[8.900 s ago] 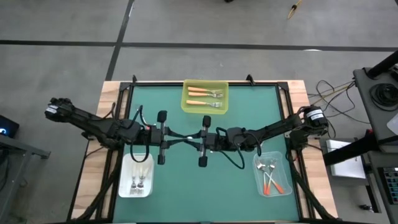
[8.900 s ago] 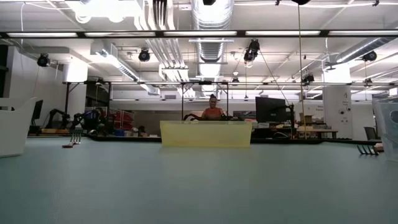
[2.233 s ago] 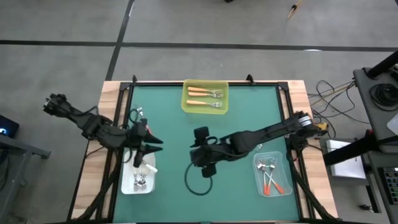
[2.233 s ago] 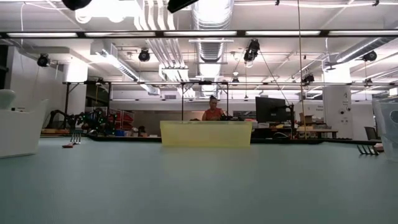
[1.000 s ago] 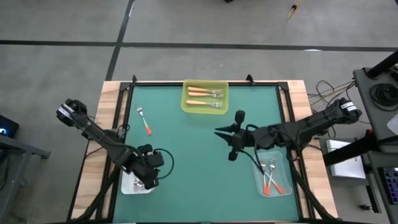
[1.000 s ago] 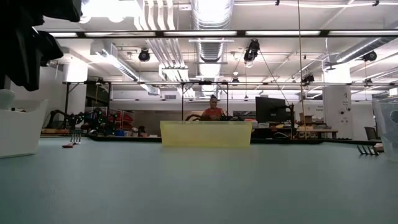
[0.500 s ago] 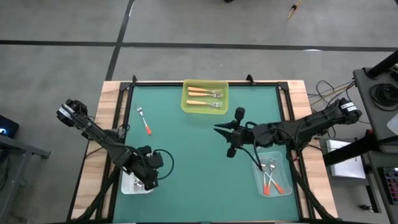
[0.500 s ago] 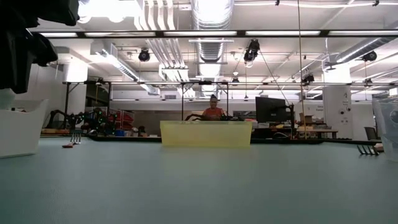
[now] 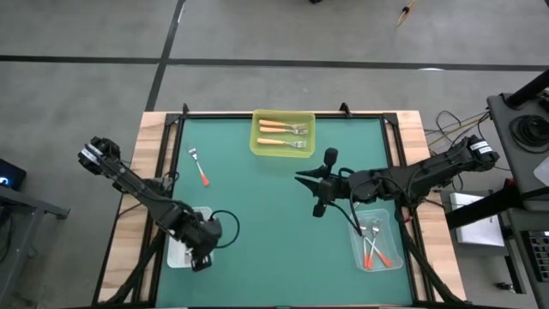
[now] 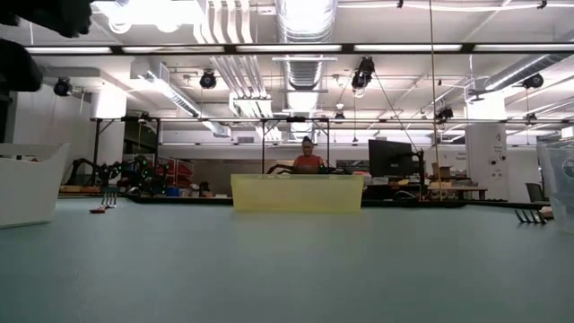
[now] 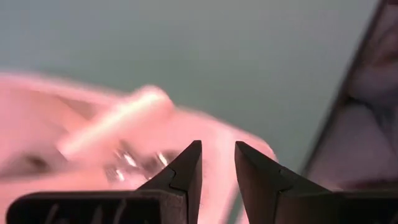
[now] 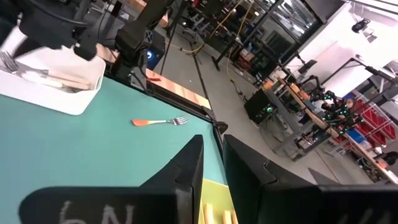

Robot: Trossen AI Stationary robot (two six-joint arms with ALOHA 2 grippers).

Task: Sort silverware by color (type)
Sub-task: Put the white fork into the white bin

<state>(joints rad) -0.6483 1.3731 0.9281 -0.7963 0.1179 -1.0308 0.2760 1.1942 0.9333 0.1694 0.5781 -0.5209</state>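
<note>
Over white tray (image 9: pixel 182 249): left gripper (image 9: pixel 202 257), jaws narrowly apart, empty, poised above white forks (image 11: pixel 134 163). Mid-desk: right gripper (image 9: pixel 310 196), jaws narrowly apart, empty. Stray red-orange fork (image 9: pixel 200 165) unsorted near left edge.

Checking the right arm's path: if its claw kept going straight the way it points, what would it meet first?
Probably nothing soon. The right claw points left across bare green mat; the red-orange fork lies far ahead, slightly off line, so depth is uncertain.

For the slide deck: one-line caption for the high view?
Left gripper over the white bin, right gripper mid-table; one red-orange fork lies loose on the mat.
</note>
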